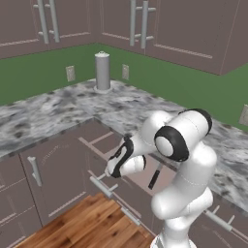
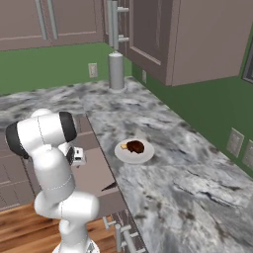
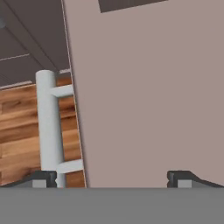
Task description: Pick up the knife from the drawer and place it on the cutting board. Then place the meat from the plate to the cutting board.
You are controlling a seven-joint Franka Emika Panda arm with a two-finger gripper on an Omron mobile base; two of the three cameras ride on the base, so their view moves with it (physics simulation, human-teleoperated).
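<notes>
- The drawer is standing pulled out under the counter.
- The knife is lying flat on the drawer's bottom, with its black handle toward the drawer front.
- In the right base view only a dark bit of the knife is peeking out by the counter edge.
- The gripper is hanging over the drawer, pointing down, and it is holding nothing.
- Its two fingers are sitting far apart, so the hand is wide open.
- One finger is sitting right over the silver handle and the other over the drawer's bare bottom.
- The gripper is sitting near the drawer front, apart from the knife.
- The meat is lying on the plate, which is sitting on the counter beside the drawer.
- A grey tube is standing upright in the counter's back corner.
</notes>
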